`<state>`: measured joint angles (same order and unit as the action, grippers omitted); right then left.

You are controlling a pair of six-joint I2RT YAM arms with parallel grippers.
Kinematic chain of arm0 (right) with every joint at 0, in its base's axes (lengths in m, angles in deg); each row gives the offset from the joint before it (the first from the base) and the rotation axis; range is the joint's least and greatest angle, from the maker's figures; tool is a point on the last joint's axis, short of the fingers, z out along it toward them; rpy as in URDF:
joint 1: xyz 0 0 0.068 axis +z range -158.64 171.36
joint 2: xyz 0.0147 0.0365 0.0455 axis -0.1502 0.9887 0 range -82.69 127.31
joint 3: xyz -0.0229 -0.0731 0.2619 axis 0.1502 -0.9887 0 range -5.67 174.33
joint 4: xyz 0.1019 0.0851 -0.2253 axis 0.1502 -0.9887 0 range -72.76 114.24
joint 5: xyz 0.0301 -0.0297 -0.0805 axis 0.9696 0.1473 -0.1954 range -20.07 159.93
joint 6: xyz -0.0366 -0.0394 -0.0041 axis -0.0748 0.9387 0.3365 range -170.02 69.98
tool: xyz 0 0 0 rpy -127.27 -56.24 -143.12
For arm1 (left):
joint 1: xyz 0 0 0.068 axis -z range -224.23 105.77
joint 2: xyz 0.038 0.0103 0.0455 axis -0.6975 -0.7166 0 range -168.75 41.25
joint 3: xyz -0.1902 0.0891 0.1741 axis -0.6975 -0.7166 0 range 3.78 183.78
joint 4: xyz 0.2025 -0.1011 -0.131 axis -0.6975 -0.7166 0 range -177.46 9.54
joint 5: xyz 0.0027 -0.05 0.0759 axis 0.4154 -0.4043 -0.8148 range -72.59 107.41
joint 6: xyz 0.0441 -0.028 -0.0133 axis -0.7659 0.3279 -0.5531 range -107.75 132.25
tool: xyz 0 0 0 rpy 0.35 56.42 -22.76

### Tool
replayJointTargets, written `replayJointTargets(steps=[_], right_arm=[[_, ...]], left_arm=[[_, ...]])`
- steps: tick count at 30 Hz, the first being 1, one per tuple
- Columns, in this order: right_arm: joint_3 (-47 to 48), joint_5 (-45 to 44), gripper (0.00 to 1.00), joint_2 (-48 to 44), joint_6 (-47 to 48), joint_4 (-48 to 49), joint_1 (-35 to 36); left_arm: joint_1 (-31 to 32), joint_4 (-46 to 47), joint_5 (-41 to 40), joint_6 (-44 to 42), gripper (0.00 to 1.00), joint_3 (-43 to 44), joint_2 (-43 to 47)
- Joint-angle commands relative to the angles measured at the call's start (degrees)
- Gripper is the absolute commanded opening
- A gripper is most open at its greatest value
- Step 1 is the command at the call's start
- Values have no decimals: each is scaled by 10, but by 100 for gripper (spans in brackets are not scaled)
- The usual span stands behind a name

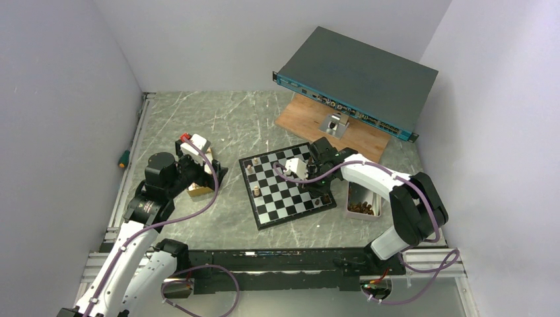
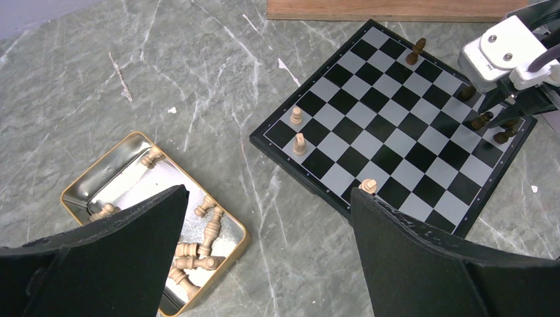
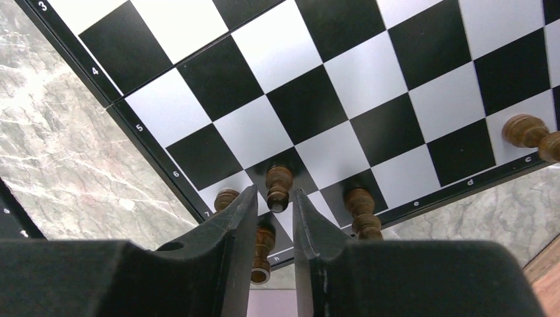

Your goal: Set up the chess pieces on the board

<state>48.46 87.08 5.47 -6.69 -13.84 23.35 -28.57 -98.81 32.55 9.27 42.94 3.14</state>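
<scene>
Flanking an upright dark piece point(image 3: 279, 186) at the board point(image 3: 330, 86) edge, our right tool point(image 3: 275, 195) is sitting narrow; we cannot tell if it is pinching.

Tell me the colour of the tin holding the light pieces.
The tin has a gold rim and a silvery inside; it is clearest in the left wrist view.

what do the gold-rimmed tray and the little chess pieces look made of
The gold-rimmed rectangular tray looks like metal tin: silvery, reflective inside. The light tan chess pieces and dark brown chess pieces seem turned wood, the dark ones stained, with glossy highlights.
</scene>
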Motion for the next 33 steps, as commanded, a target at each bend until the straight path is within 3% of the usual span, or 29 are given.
replayJointTargets(steps=[1, 9, 22, 26, 33], right_arm=[[37, 27, 30, -30, -11, -7, -6], [53, 50, 35, -66, -4, -26, -14], [134, 303, 33, -121, 90, -185, -48], [120, 355, 34, -142, 80, -179, -86], [86, 368, 39, -203, 48, -136, -140]], left_arm=[[-3, 13, 4, -4, 99, 7, -3], [-4, 13, 4, -5, 99, 8, -9], [-8, 17, 28, 6, 99, 9, -21], [-12, 12, 11, 24, 99, 16, -34], [-14, 23, 6, 91, 99, 10, -41]])
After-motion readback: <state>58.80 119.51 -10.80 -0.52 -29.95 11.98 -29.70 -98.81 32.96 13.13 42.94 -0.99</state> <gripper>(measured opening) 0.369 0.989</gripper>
